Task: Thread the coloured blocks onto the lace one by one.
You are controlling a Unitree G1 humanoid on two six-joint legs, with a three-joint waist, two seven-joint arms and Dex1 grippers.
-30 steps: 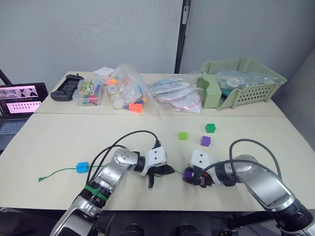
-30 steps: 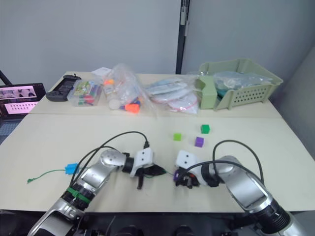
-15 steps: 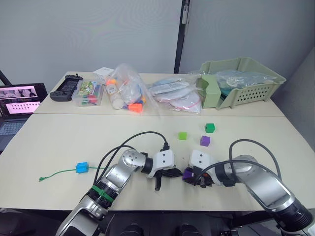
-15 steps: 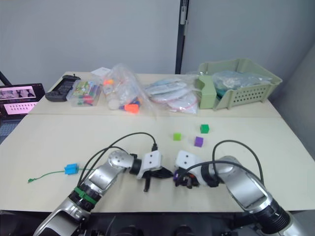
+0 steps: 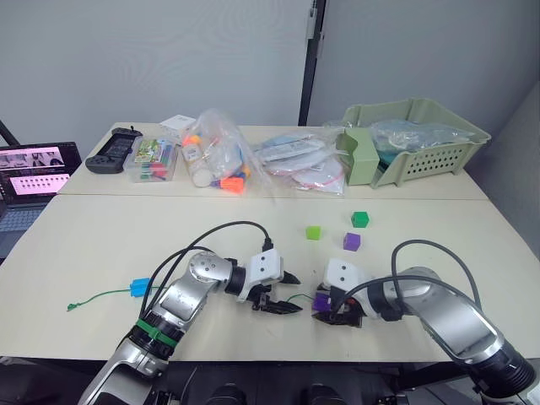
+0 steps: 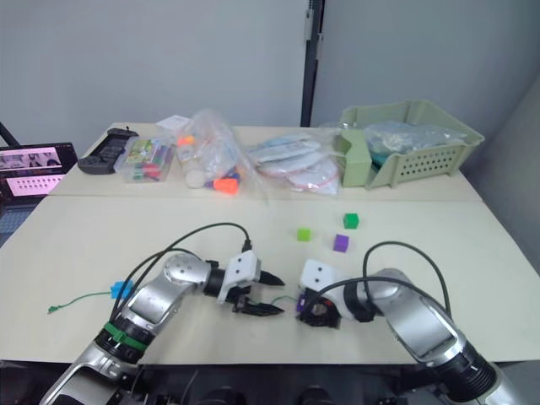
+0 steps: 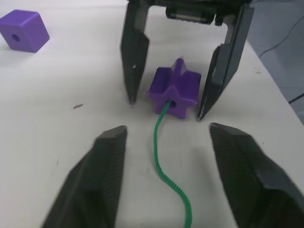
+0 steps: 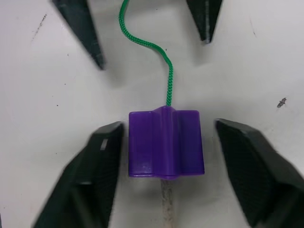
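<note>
No readable text anywhere; laptop (image 5: 32, 173) screen and bagged toys (image 5: 215, 160) show markings too small to read.

You have bare cream tabletop (image 5: 101, 245) wide open left and front. Purple star-shaped plastic block (image 7: 174, 91) sits between right gripper (image 7: 167, 100) jaws, gaps both sides. Thin green lace (image 7: 166, 161) runs through left gripper (image 5: 283, 293) open jaws. Light green cube (image 5: 314, 232), dark green cube (image 5: 360, 219), purple cube (image 5: 352, 241) crowd space beyond.
</note>
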